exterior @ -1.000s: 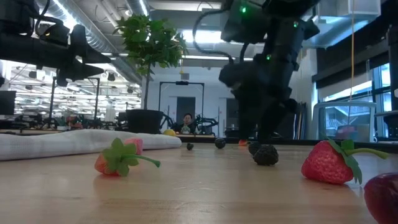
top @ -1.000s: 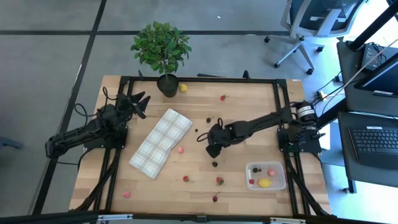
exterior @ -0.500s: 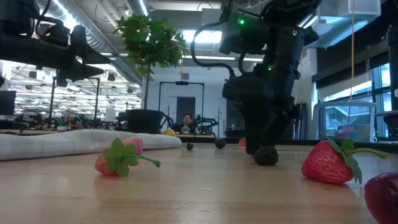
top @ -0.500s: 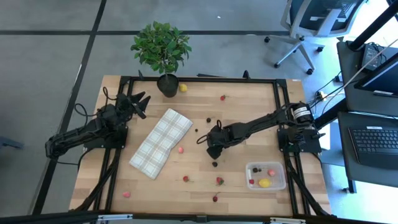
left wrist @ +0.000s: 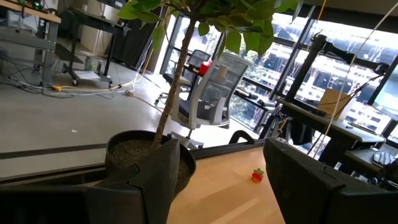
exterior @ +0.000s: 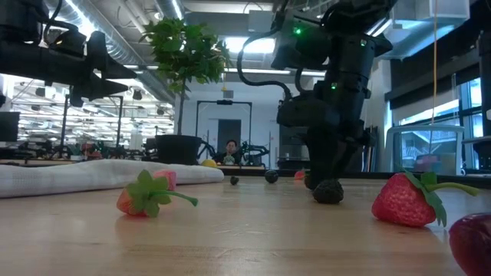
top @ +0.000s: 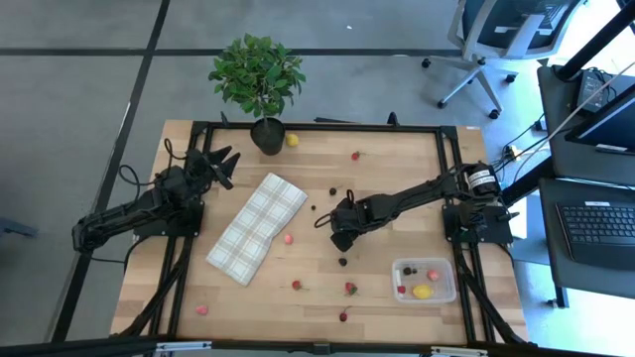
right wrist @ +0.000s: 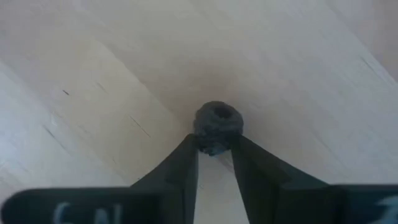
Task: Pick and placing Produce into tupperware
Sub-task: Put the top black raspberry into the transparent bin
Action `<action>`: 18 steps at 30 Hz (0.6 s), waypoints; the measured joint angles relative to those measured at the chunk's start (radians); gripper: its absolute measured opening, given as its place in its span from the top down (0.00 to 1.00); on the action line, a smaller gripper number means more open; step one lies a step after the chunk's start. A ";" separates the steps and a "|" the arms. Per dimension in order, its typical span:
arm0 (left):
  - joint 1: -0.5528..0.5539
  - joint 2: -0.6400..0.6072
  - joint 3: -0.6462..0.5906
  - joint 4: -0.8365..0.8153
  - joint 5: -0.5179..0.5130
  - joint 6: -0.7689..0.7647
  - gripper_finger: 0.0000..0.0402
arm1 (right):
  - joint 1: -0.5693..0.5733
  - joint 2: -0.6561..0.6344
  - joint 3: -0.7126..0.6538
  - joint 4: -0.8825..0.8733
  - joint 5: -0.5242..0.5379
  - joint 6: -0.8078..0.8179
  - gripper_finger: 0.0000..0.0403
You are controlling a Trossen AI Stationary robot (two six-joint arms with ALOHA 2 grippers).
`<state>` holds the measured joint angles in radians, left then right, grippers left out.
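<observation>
My right gripper (top: 337, 239) stands fingers down at the table's middle, shut on a small dark berry (right wrist: 216, 124). It also shows in the low view (exterior: 318, 178). The clear tub (top: 424, 281) sits at the near right and holds strawberries, a lemon and dark pieces. Another dark berry (top: 342, 261) lies just on the near side of the gripper. Strawberries (top: 288, 238) (top: 349, 289) and more dark berries (top: 332, 191) lie scattered on the wood. My left gripper (top: 223, 159) waits open above the far left, facing the plant pot (left wrist: 146, 155). My right gripper pinches the dark berry's two sides (right wrist: 211, 144) between its fingertips (right wrist: 186, 155), coming from above and pointing down. Only the fingers' free ends are on it. The berry is at the table top; whether it is lifted clear cannot be told.
A white-and-grey plaid cloth (top: 258, 226) lies left of centre. A potted plant (top: 258, 74) stands at the far edge with a lemon (top: 292, 141) beside it. More strawberries lie near the front edge (top: 201, 309) (top: 344, 315) and at the far side (top: 355, 156).
My right gripper has come down toward the table over the dark berry, and its fingers have drawn together on it. The berry has stayed where it was.
</observation>
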<state>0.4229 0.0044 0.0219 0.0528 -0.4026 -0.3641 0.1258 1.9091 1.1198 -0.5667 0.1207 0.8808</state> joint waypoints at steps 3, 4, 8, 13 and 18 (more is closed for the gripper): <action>0.000 0.000 0.000 0.000 0.000 0.000 0.44 | -0.001 0.000 0.000 0.000 0.000 0.000 0.81; 0.000 0.000 0.000 0.000 0.000 0.000 0.44 | -0.001 0.000 0.000 0.000 0.000 0.000 0.82; 0.000 0.000 0.000 0.000 0.000 0.000 0.44 | -0.001 0.000 0.000 0.001 -0.003 0.000 0.89; 0.000 0.000 0.000 0.000 0.000 0.000 0.44 | 0.000 0.000 0.000 0.005 -0.008 0.000 0.97; 0.000 0.000 0.000 0.000 0.000 0.000 0.44 | -0.001 0.001 0.000 0.004 -0.011 -0.001 0.98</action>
<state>0.4230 0.0044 0.0216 0.0528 -0.4024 -0.3637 0.1246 1.9099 1.1194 -0.5625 0.1101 0.8795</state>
